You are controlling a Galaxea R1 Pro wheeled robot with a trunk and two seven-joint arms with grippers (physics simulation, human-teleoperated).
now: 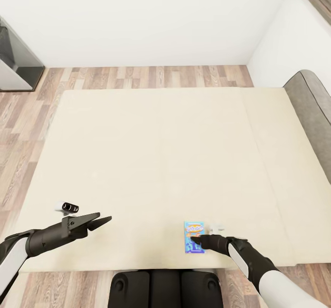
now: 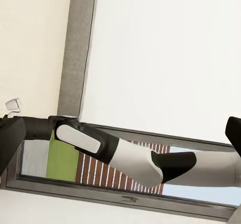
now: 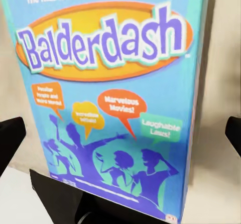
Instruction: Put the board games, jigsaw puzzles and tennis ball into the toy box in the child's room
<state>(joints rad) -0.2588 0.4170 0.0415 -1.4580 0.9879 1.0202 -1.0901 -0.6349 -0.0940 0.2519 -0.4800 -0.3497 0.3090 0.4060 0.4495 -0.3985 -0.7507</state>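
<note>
A small blue board game (image 1: 193,235), its lid printed "Balderdash" (image 3: 108,48), lies flat on the beige bed (image 1: 161,151) near the front edge, right of centre. My right gripper (image 1: 198,241) is open low over the box's near end. In the right wrist view the black fingertips (image 3: 10,138) stand either side of the box, apart from its edges. Over the mattress's front left, my left gripper (image 1: 100,221) hangs open and holds nothing.
The low grey headboard (image 1: 312,110) runs along the bed's right side. Wood-plank floor (image 1: 138,75) lies beyond the bed, below a white wall. A dark cabinet (image 1: 16,64) stands at the far left. My base (image 1: 165,289) is against the bed's front edge.
</note>
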